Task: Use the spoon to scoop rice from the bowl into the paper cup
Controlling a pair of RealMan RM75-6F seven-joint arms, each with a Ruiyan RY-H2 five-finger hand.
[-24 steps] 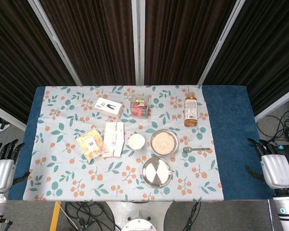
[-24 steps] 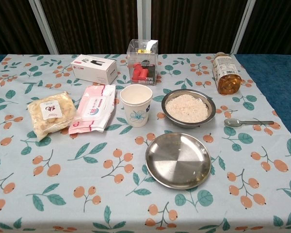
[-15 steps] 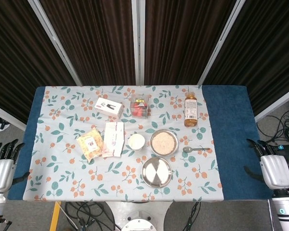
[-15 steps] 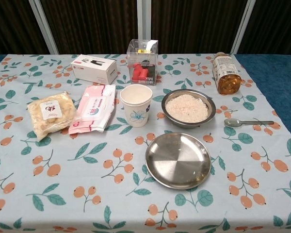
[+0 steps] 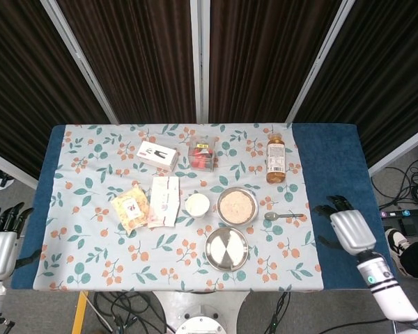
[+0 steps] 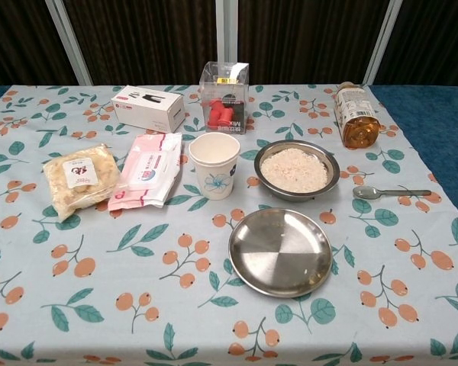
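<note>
Right robot hand (image 5: 352, 229) over the blue strip of the worktop (image 5: 331, 160) at 4 o'clock, seen in the head view only, back side up, fingers pointing toward 11 o'clock, apart and holding nothing. Left robot hand (image 5: 0, 240) off the worktop edge at 8 o'clock, fingers spread and pointing up, empty too. Neither robot hand visible in the chest view.

From the right robot hand toward 9 o'clock: spoon (image 6: 389, 192) flat on the cloth (image 6: 99, 290), scoop end toward the bowl (image 6: 296, 169), handle toward 3 o'clock, near the right robot hand but apart from it. Just beside the spoon, at its 9 o'clock, the bowl with rice (image 6: 294, 168) inside, apart from the spoon. At the bowl's 9 o'clock the cup (image 6: 214, 165), upright, close to the bowl, not touching. At the bowl's 6 o'clock a plate (image 6: 280, 252), bare metal, just beside the bowl.

At the bowl's 1 o'clock a bottle (image 6: 356, 116) of amber liquid, lying in the chest view with the cap away. At the cup's 12 o'clock a clear box (image 6: 224, 97) with red things in it. At 11 o'clock a white carton (image 6: 148, 107). At the cup's 9 o'clock a pink pack (image 6: 146, 169), touching a snack bag (image 6: 79, 178) further to 9 o'clock.
</note>
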